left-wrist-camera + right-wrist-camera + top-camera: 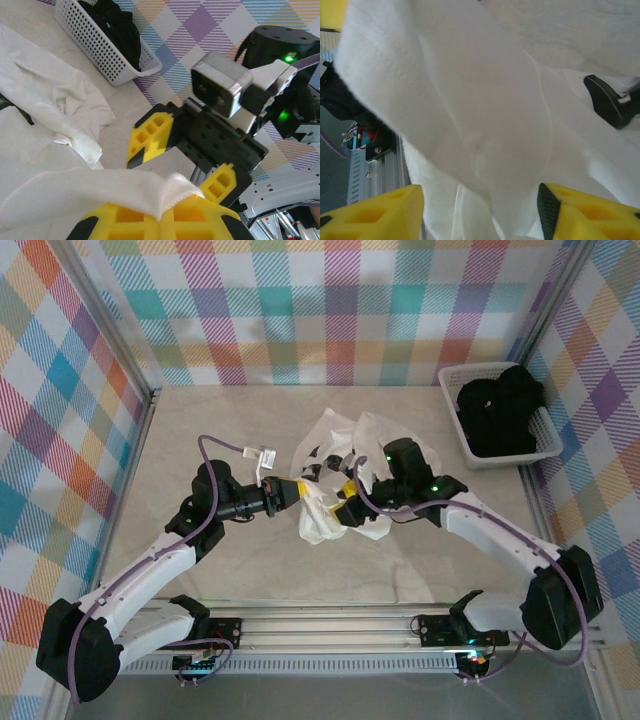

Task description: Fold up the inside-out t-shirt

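Note:
The inside-out t-shirt (322,523) is a crumpled white heap at mid-table, partly lifted between the two arms. My left gripper (298,495) is shut on a hemmed edge of it; in the left wrist view the cloth (50,100) folds into the pinch of the closed yellow fingers (167,215). My right gripper (350,505) faces the left one from close by, its jaws apart (187,162). In the right wrist view the shirt (495,100) hangs in front of and between the spread fingertips (480,215), and neither pad clamps it.
A white plastic basket (510,457) holding a black garment (500,415) stands at the back right, against the checked wall. The metal mounting rail (330,625) runs along the near edge. Bare tabletop (200,430) lies to the left of the shirt.

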Robot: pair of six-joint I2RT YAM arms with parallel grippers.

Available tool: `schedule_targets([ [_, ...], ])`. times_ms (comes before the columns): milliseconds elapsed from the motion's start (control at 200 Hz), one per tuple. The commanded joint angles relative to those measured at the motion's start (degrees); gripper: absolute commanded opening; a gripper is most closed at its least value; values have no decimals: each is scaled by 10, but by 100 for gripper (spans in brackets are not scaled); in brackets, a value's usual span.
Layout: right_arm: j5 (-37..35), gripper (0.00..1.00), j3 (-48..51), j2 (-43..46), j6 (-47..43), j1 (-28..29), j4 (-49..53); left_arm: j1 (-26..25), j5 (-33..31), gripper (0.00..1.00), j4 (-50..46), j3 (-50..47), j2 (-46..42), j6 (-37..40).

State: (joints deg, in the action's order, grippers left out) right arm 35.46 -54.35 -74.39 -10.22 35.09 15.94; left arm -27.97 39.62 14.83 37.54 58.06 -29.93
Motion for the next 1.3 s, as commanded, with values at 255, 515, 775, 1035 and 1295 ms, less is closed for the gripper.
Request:
schedule_targets([
  [255, 76, 0, -13, 32, 11, 5, -33, 4, -63, 0, -61, 18, -2, 47],
  [515, 134, 0, 32, -12, 245, 5, -227, 4, -289, 30, -199, 51, 33, 59],
  [775, 86, 0, 27, -70, 360, 5, -320, -16, -303, 52, -230, 5, -9, 53],
  [1035, 65, 0, 9, -86, 370, 5, -299, -105, -494, 57, -328, 9, -47, 55],
  [1295, 52, 0, -8, -92, 378, 5, -270, -150, -450, 52, -236, -23, -70, 33],
])
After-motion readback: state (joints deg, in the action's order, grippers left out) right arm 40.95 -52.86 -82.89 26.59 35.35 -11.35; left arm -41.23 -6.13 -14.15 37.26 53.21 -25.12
